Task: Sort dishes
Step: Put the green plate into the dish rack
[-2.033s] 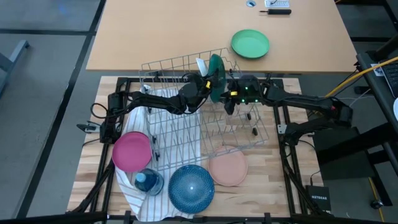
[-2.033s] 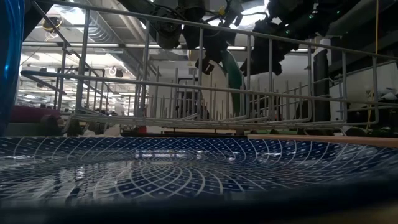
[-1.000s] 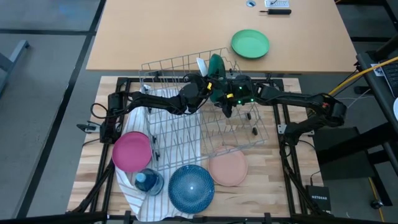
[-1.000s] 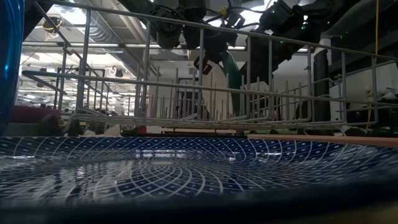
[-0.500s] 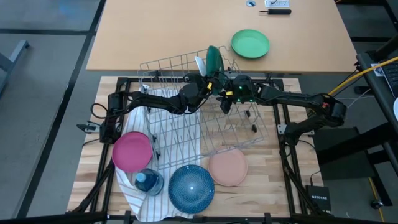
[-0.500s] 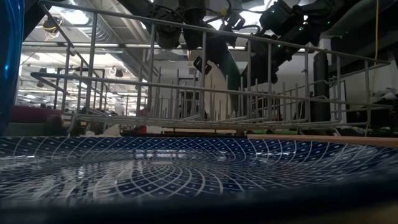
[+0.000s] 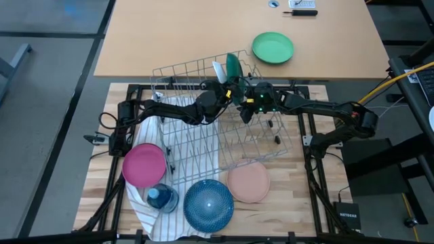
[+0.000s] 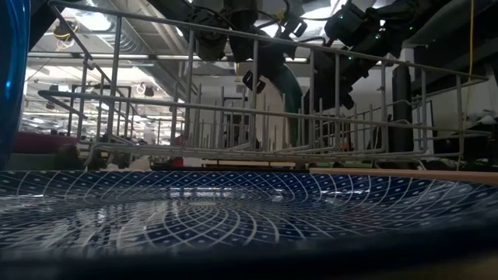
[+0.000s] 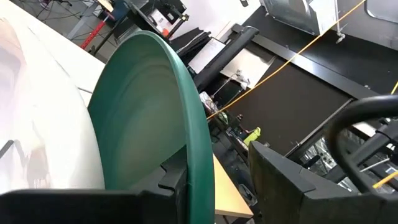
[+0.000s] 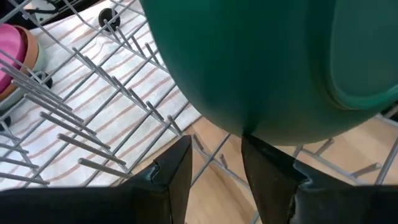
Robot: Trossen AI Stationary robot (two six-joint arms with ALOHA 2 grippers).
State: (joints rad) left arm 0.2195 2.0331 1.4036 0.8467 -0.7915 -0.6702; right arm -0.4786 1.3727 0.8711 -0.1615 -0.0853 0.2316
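Green-backed plate point(image 7: 232, 66) stands on edge over the rack's point(image 7: 203, 135) far side, tilted, dark green back toward the right arm, green face toward the left. Left gripper point(image 9: 214, 180) is clamped on its rim from below. Right gripper point(image 10: 216, 160) sits just under the rim with fingers apart, not clamped. Magenta plate point(image 7: 144, 165), blue plate point(image 7: 208, 204) and pink plate point(image 7: 249, 181) lie flat well in front of both grippers, on the near side.
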